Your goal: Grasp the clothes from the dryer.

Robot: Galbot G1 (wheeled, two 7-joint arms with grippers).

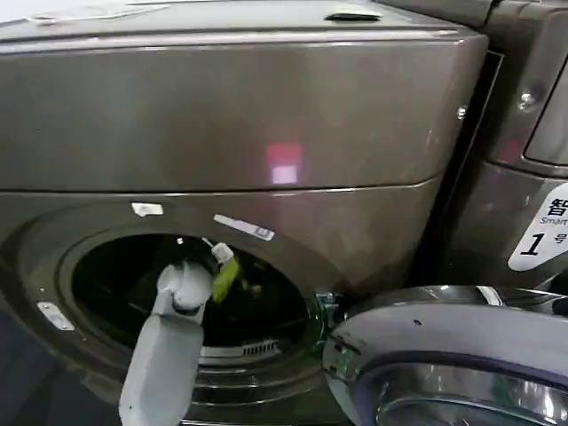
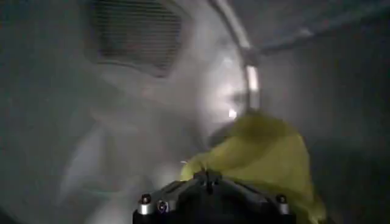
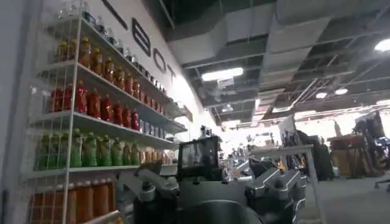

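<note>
Dryer (image 1: 222, 133) fills the head view, its round porthole open and its glass door (image 1: 453, 364) swung wide, low on the porthole's right. The left arm (image 1: 164, 355) reaches up from below through the porthole. Inside the drum, the left gripper (image 1: 220, 259) has its jaws closed on a yellow-green garment (image 2: 268, 152), held up off the drum wall. The right gripper (image 3: 213, 189) points at a drinks shelf (image 3: 91, 122), well away from the dryer; whether its jaws are apart I cannot tell.

yellow-green garment (image 1: 225, 279) hanging inside bronze-grey dryer (image 1: 222, 124), door open
</note>
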